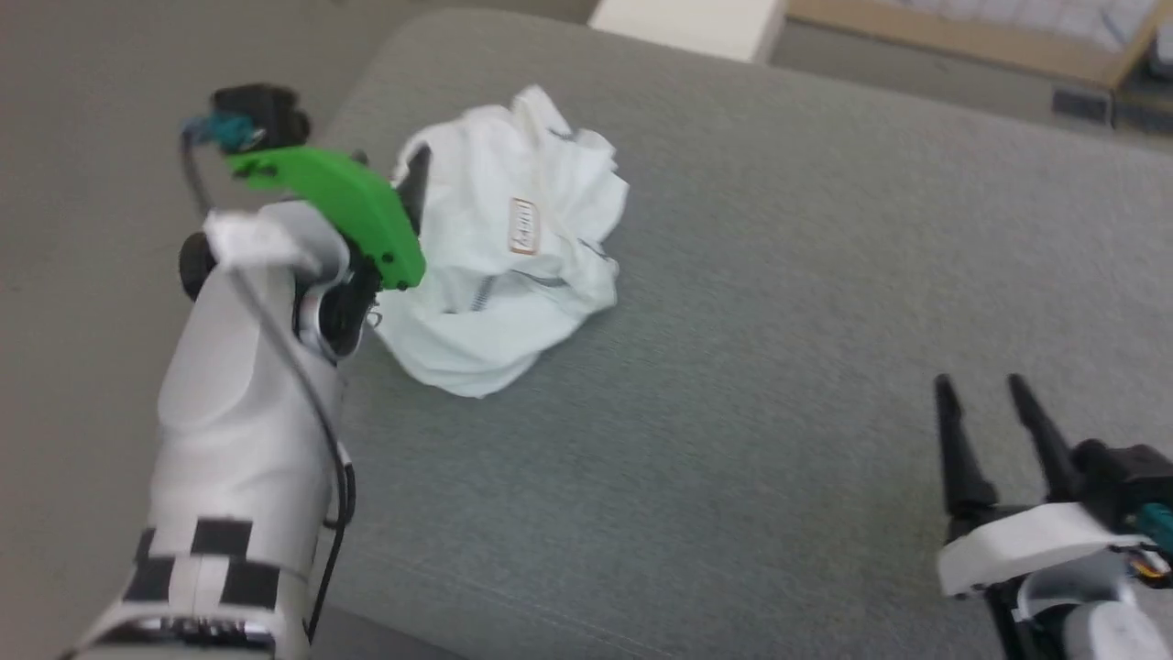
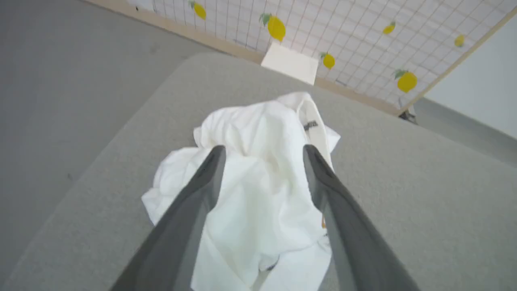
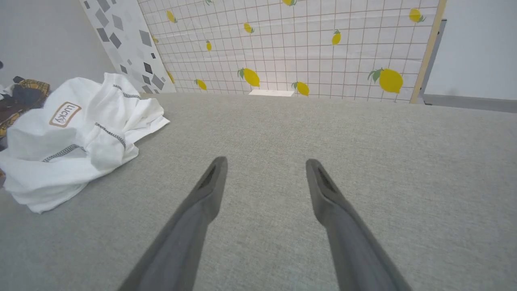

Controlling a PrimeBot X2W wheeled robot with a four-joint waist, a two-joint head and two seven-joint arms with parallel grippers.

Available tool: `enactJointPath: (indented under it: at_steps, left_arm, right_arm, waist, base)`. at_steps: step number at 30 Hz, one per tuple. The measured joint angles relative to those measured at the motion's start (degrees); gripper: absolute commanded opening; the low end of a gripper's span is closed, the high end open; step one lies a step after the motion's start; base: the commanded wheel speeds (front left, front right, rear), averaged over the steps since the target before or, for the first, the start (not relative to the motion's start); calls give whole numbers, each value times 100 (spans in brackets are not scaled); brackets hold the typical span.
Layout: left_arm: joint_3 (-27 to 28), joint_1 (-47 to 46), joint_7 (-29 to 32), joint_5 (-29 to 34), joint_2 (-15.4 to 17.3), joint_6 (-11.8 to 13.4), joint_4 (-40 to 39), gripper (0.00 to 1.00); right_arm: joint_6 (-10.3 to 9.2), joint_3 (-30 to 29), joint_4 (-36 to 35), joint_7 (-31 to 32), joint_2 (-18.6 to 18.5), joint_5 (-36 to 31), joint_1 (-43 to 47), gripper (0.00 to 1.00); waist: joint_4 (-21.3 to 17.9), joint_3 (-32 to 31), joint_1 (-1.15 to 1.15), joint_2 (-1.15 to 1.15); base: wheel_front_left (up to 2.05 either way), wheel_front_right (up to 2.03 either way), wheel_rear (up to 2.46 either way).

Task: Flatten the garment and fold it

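Observation:
The garment (image 1: 504, 247) is a white T-shirt with a tan-bordered "LUCKY" patch, lying crumpled in a heap on the grey padded surface (image 1: 779, 275) near its far left corner. My left gripper (image 2: 262, 151) hovers over the heap's left side, open, with white cloth showing between its two fingers but nothing pinched. In the head view its green wrist cover (image 1: 339, 197) hides most of the fingers. My right gripper (image 1: 981, 385) stands open at the lower right, well clear of the garment (image 3: 76, 133), over bare grey fabric (image 3: 282, 133).
The grey surface's left edge drops to a grey floor (image 1: 82, 183). A white box (image 1: 687, 23) sits beyond the far edge, before a lemon-print grid panel (image 3: 303, 44). Dark and yellow clutter (image 3: 24, 93) lies behind the garment.

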Motion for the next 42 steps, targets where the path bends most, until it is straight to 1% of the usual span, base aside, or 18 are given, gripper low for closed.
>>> enactJointPath:
  at_steps: [2,4,6,9,12,14,16,17,18,19,21,24,28,29,30,35,38,42]
  left_arm:
    - [-155,-267,906,14,45,92,341,100]
    - [-244,-435,1518,16,93,133,515,100]
    - [-323,-549,1902,56,155,237,626,100]
    - [-421,-594,2209,147,266,403,770,100]
    - [-461,-556,2398,164,274,487,939,100]
    - [-477,-438,2395,163,260,533,1027,100]
    - [-467,-273,2224,160,255,565,1061,100]
    - [-448,-237,2140,155,255,577,1066,42]
    - [-432,-188,1953,151,259,587,1054,15]
    - [-393,-124,1680,142,260,626,1037,0]
    - [-301,20,1132,109,242,676,1007,0]
    - [-151,169,400,21,214,671,965,0]
    - [-57,80,-516,9,267,430,694,0]
    - [-119,-243,-1042,13,274,197,338,0]
    - [-163,-375,-1194,13,255,135,178,0]
    - [-516,-882,-1596,51,110,-60,-531,0]
    - [-723,-1182,-1777,-36,3,-108,-994,0]
    - [-1061,-1354,-1746,-304,-135,-134,-1408,0]
  right_arm:
    - [0,-221,-138,23,-1,-48,0,100]
    - [0,-409,-244,43,-2,-70,0,100]
    - [0,-500,-314,66,-4,-73,0,100]
    - [0,-522,-385,68,-4,-71,1,100]
    - [0,-498,-412,67,-4,-67,0,100]
    - [0,-463,-392,67,-4,-11,-2,100]
    - [0,-436,-342,62,-4,31,-2,100]
    - [0,-423,-315,57,-4,36,-4,100]
    - [0,-411,-286,38,-4,43,-4,100]
    - [0,-396,-250,15,-4,60,-4,100]
    - [0,-360,-200,5,-4,87,-9,100]
    - [0,-318,-78,-41,-4,97,-10,100]
    - [0,-229,143,-134,-3,222,-8,100]
    - [0,-160,339,-237,-1,339,0,100]
    - [0,-130,414,-281,-3,388,3,100]
    - [0,4,739,-442,3,572,50,100]
    - [0,40,845,-498,1,609,71,100]
    - [0,-2,890,-544,0,609,75,100]
  waist:
    - [-144,165,0,0]
    - [-269,315,0,0]
    - [-391,460,0,0]
    - [-590,671,0,0]
    - [-740,855,0,0]
    - [-818,952,0,0]
    - [-897,1020,0,0]
    - [-918,1039,0,0]
    - [-932,1049,0,0]
    - [-934,1041,0,0]
    - [-927,1007,0,0]
    - [-894,904,0,0]
    - [-826,648,0,0]
    - [-802,398,-1,0]
    - [-803,303,-1,0]
    - [-915,-150,-1,0]
    - [-1136,-365,-1,0]
    - [-1490,-556,-1,0]
  base:
    - [0,0,0]
    - [0,0,0]
    - [0,0,0]
    - [0,0,0]
    - [0,0,0]
    - [0,0,0]
    - [0,0,0]
    - [0,0,0]
    - [0,0,0]
    - [0,0,0]
    - [0,0,0]
    - [0,0,0]
    - [0,0,0]
    - [0,0,0]
    - [0,0,0]
    - [0,0,0]
    - [0,0,0]
    - [0,0,0]
